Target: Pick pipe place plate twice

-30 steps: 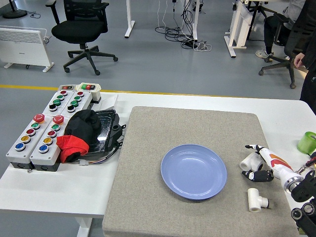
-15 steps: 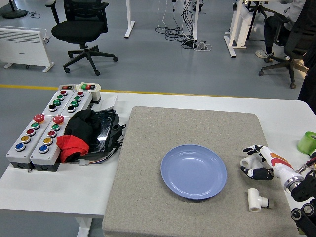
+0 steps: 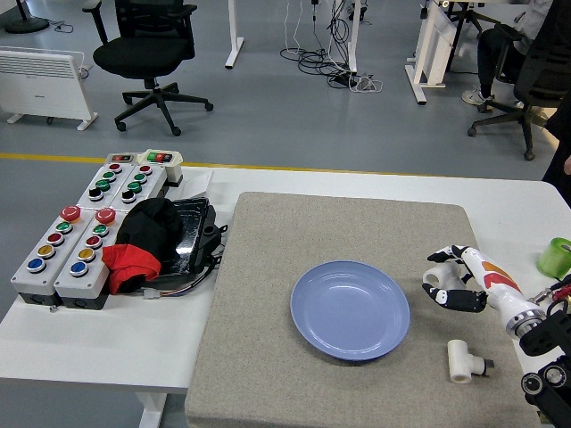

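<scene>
A blue plate (image 3: 350,309) lies in the middle of the grey mat (image 3: 294,232). My right hand (image 3: 449,280) reaches in from the right edge, just right of the plate's rim, with its fingers curled around a white pipe fitting (image 3: 434,285). The hand hides part of that fitting. A second white pipe fitting (image 3: 462,361) lies on the mat near the front right, below the hand and apart from it. My left arm is out of the picture.
Grey button boxes (image 3: 67,245) stand at the left. Beside them a black and red cloth (image 3: 143,241) lies on a black tray (image 3: 192,236). A green cup (image 3: 556,257) stands at the right edge. A person stands at the far right.
My right hand closed around the upper pipe fitting and moved up and left with it toward the plate. The lower fitting stayed in place.
</scene>
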Controlling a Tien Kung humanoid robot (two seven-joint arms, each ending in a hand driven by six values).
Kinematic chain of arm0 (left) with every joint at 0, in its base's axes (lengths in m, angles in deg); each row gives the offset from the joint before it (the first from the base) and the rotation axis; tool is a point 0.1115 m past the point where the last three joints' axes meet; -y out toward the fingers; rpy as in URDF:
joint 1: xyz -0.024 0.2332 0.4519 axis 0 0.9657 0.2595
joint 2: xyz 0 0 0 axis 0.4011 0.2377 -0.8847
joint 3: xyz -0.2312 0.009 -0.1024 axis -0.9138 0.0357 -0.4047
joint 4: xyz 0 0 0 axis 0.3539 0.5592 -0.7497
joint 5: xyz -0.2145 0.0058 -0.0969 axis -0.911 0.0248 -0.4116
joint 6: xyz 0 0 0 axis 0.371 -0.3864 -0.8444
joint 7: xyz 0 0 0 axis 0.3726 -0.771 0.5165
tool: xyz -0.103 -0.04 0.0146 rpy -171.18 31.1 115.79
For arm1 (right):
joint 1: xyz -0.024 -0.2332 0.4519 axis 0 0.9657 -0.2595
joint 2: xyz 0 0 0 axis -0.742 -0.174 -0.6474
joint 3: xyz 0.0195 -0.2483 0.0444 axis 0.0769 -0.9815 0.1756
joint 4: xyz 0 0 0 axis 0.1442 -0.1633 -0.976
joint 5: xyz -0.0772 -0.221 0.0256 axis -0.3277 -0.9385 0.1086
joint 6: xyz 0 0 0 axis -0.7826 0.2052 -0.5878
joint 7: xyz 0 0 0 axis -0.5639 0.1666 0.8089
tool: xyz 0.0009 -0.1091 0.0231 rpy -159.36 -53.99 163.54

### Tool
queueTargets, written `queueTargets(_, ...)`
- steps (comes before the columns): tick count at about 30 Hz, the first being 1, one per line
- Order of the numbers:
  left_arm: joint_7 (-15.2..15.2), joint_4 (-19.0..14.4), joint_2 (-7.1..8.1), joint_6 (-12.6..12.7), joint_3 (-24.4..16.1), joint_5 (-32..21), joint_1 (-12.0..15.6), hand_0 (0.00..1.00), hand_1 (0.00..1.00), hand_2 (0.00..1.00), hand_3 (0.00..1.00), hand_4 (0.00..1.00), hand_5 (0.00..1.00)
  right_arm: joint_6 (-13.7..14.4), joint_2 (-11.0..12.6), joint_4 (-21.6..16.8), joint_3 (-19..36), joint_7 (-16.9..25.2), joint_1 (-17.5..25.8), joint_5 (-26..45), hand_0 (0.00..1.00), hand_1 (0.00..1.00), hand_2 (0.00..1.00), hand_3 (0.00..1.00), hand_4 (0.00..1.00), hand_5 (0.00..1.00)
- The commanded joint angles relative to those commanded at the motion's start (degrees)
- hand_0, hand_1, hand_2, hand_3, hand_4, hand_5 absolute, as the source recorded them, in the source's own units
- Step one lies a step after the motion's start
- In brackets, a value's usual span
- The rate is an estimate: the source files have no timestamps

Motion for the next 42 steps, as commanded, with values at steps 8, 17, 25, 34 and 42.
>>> queueTargets(8,0.0,0.0,0.11,0.0,0.2,-0.5,-0.2,0.727,0.742,0.702,0.645,0.400,0.998,-0.2,-0.9,-8.7,-4.4,-0.6,-2.0,0.5,0.254,0.391,0.523,0.627,0.559,0.241)
queueTargets(17,0.0,0.0,0.14,-0.2,0.3,-0.9,-0.5,0.727,0.742,0.702,0.646,0.400,0.998,-1.2,-5.5,-7.2,-15.1,0.0,-8.0,3.3,0.265,0.402,0.526,0.628,0.559,0.245)
queueTargets(25,0.0,0.0,0.19,-0.3,0.7,-1.5,-0.7,0.729,0.742,0.702,0.646,0.399,0.998,0.2,-9.8,0.8,-22.5,0.6,-12.5,3.8,0.336,0.464,0.548,0.635,0.564,0.251)
queueTargets(34,-0.1,0.0,0.24,-0.5,0.7,-1.4,-0.8,0.730,0.742,0.702,0.646,0.399,0.998,0.0,-12.2,6.2,-25.3,-2.2,-14.5,0.9,0.551,0.616,0.692,0.710,0.572,0.257)
queueTargets(42,-0.2,0.0,0.24,-0.5,0.5,-1.3,-0.7,0.732,0.742,0.701,0.646,0.400,0.998,-0.6,-12.1,6.1,-24.9,-1.6,-14.1,2.3,0.998,0.939,0.998,0.998,0.797,0.422)
